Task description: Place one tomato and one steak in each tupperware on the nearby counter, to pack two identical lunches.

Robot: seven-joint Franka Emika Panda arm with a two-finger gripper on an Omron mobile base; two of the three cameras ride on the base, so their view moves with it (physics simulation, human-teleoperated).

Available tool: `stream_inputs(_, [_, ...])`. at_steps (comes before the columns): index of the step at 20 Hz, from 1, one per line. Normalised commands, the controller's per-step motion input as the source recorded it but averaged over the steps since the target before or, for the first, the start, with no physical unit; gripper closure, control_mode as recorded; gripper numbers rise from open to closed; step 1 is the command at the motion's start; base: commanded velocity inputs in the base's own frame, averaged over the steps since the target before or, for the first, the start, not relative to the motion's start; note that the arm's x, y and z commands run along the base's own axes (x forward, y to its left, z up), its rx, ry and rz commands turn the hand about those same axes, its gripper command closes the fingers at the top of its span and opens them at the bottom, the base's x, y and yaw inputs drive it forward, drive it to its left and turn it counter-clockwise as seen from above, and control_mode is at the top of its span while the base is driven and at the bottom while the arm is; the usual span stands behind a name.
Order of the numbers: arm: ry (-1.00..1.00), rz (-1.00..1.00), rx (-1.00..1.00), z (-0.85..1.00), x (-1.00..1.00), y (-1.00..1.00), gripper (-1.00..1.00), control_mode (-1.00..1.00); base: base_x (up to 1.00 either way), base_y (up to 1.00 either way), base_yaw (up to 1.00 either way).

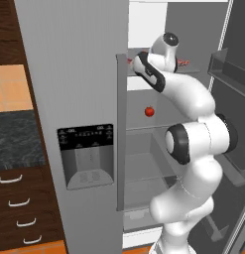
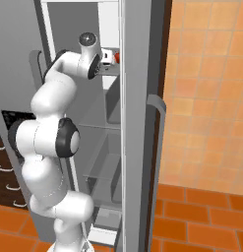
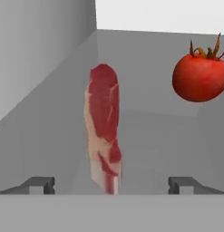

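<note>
Reaching into the upper part of the open fridge (image 1: 84, 74), the gripper (image 3: 111, 185) stood with its jaws spread wide and nothing between them. In the hand view its two dark fingertips (image 3: 40, 185) rose well apart, one at each side, and neither touched anything.

Straight ahead of the gripper, in line with the gap between the tips and just beyond them, lay a raw steak (image 3: 104, 140), red with pale fat along one edge, its long side running away from the gripper on the grey shelf (image 3: 154, 136). Further ahead and off to one side of the steak was a red tomato (image 3: 199, 79) with a dry brown stalk; it was apart from the steak and near the white back wall of the fridge.

In the left base view the white arm (image 1: 193, 129) bent up from below and into the fridge at the top shelf level. Well below the gripper, on a lower shelf, sat a second tomato (image 1: 150, 111). The fridge door with its dispenser panel (image 1: 86, 156) stood to the left of the arm.

Far to the left of the gripper and much lower was the counter (image 1: 15, 141), black stone with grey marbling, over dark brown drawers (image 1: 20, 208) with curved silver handles. Orange tiles covered the floor (image 2: 192, 221) and the wall beside the fridge.
</note>
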Motion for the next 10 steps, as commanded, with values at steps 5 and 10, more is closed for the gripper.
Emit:
stream_inputs(5, [0.03, 0.04, 0.0, -0.02, 0.86, 0.0, -1.0, -1.0, 0.0, 0.0, 0.0])
stream_inputs(10, [0.03, 0.01, -0.04, -0.28, 0.53, 0.2, -1.0, -1.0, 0.0, 0.0, 0.0])
